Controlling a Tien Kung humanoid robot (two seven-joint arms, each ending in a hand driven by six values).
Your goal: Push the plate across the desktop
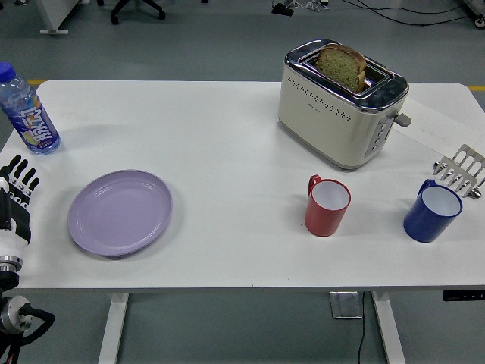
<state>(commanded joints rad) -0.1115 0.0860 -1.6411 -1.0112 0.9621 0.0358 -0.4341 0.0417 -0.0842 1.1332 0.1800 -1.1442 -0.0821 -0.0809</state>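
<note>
A lilac plate point(120, 211) lies flat on the white table point(227, 144), toward its left front. My left hand point(18, 186) stands at the picture's left edge, just left of the plate and apart from it. Its fingers point(26, 178) are spread and point away from me, holding nothing. The right arm does not show.
A blue-capped drink bottle point(27, 112) stands at the back left. A cream toaster point(339, 102) with a bread slice point(342, 67) sits at the back right. In front of it stand a red mug point(327, 205) and a blue mug point(432, 211); a metal rack point(461, 168) lies at the right edge.
</note>
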